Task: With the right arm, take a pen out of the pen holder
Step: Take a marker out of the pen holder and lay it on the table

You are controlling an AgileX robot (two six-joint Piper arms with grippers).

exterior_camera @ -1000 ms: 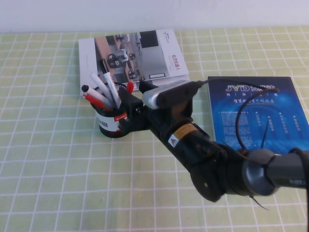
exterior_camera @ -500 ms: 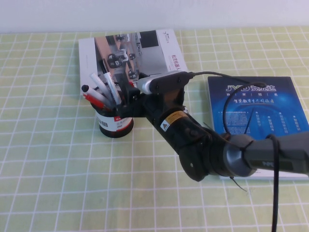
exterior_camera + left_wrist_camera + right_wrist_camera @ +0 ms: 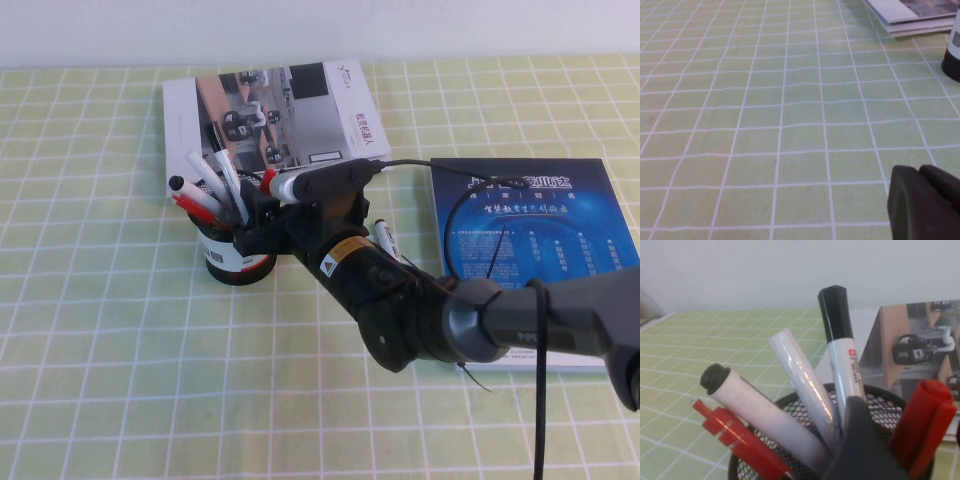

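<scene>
A black mesh pen holder stands on the green checked cloth with several pens in it. My right gripper is at the holder's right rim, open. In the right wrist view the red-capped pen stands between the fingers of the right gripper, one dark finger over the mesh rim. A black-capped white marker, a clear pen and a red pen lean away to its left. Only a dark part of my left gripper shows, low over bare cloth.
A magazine lies behind the holder, a blue book to the right under the right arm's cable. A white marker lies on the cloth beside the arm. The holder's base shows far off in the left wrist view.
The right arm has swung left and forward, bringing the gripper from the holder's near right side up to the red-capped pen. The holder and pens have not moved.
</scene>
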